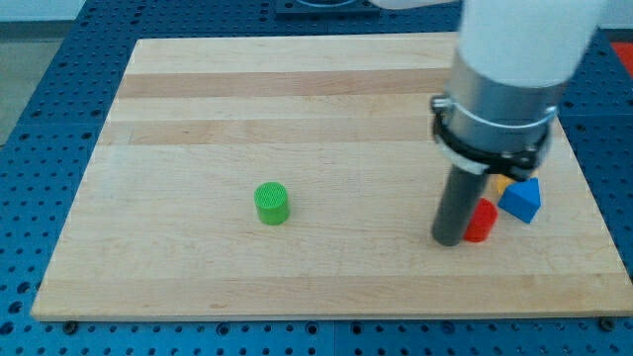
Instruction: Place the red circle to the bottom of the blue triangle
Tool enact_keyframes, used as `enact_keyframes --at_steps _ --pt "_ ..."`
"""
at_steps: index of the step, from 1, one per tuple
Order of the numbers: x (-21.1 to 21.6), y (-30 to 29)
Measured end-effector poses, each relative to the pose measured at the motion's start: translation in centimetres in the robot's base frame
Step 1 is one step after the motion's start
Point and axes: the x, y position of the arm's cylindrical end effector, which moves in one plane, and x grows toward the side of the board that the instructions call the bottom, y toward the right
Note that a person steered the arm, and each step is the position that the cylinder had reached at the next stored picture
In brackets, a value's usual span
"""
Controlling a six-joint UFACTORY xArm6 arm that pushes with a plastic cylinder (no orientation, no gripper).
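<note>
The red circle stands near the view's right edge of the wooden board. The blue triangle lies just to its upper right, close to it. A yellow block, mostly hidden by the arm, peeks out above the red circle and left of the blue triangle. My tip rests on the board right against the left side of the red circle. The rod's upper part and the arm's white body cover the board above these blocks.
A green cylinder stands alone left of the board's middle. The wooden board lies on a blue perforated table; its right edge runs close past the blue triangle.
</note>
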Motion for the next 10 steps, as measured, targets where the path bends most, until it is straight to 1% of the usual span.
enact_keyframes --at_steps 1,2,3,6,8,9,10 --pt "-0.1 -0.3" --pt "-1.5 -3.1" --pt "-3.0 -3.0" --pt "-1.1 1.9" --pt "3.1 2.8" --pt "3.6 2.2" --pt "2.3 -1.7"
